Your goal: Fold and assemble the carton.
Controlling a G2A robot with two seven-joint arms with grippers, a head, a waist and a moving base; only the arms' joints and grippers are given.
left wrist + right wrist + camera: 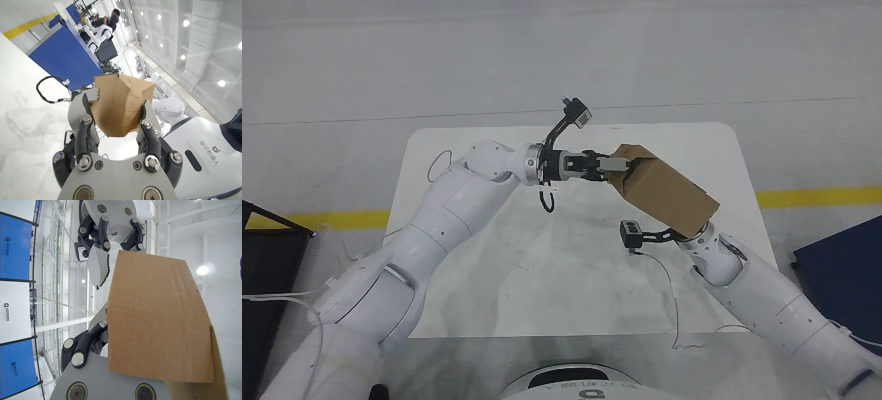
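White bench (542,280) below | right claw (679,232) clamped on carton (667,185), aloft | left claw (115,100) apart, astride its end | best: centre, then close gently.

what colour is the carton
Plain brown; the carton shows best in the right wrist view.

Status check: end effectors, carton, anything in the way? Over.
Left end effector open, straddling one end of carton. Right end effector shut on its other end. Carton held above table. Nothing seen in the way.
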